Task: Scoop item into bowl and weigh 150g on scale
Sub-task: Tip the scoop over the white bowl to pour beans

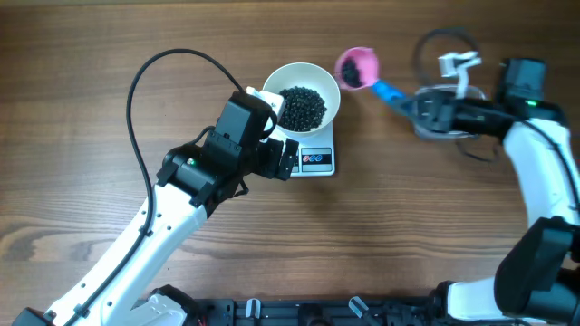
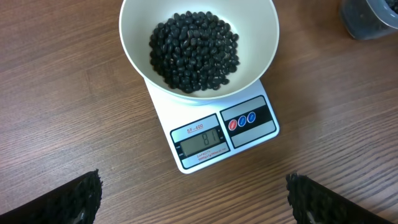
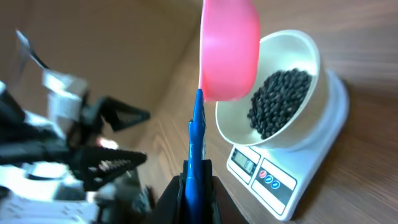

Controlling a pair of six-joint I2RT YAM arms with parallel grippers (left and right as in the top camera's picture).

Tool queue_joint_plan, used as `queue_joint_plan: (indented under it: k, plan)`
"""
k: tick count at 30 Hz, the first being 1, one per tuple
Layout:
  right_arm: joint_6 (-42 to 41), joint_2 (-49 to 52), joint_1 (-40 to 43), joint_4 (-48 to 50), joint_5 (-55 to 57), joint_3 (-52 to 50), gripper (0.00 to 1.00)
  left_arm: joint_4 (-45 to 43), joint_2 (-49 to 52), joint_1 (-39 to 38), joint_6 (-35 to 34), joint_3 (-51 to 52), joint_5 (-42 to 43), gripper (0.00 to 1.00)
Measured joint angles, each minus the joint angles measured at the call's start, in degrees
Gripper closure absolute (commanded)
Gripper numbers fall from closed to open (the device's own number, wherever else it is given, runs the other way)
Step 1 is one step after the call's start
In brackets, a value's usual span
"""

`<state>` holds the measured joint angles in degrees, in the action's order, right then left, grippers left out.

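Black beans (image 1: 302,107) are seen heaped in a white bowl (image 1: 274,83) on the scale (image 1: 317,160); a pink scoop (image 1: 356,66) is held beside the bowl by the right claw (image 3: 194,186), the left claw (image 2: 196,202) spread wide

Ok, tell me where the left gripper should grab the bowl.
Pinch the bowl by its rim on the side nearest the open left gripper, coming from above: the wall there is thin and bare, with the beans heaped low in the middle.

scale (image 2: 214,134) front: bare table (image 2: 62,93) — passable | bowl (image 2: 261,37) rim: pink scoop (image 1: 356,66) just beside | left arm (image 1: 236,136) flanks scale
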<state>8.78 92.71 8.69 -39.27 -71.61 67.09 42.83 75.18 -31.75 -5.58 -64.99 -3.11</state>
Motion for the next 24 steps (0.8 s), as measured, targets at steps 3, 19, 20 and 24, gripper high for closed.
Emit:
queue_joint_plan:
  k: [3, 19, 20, 24]
  plan:
    - [0.02, 0.0, -5.31, 1.73, 4.9, 0.0, 0.96, 0.0, 0.0, 0.0, 0.0, 0.0, 0.0, 0.0]
    - [0.13, -1.99, -20.76, 12.81, 35.85, 0.02, 0.96, 0.02, 0.0, 0.0, 0.0, 0.0, 0.0, 0.0]
    - [0.5, -2.62, -21.03, 13.09, 37.16, 0.02, 0.96, 0.0, 0.0, 0.0, 0.0, 0.0, 0.0, 0.0]
    - [4.7, -5.29, -22.58, 13.66, 41.18, 0.04, 0.96, 0.0, 0.0, 0.0, 0.0, 0.0, 0.0, 0.0]
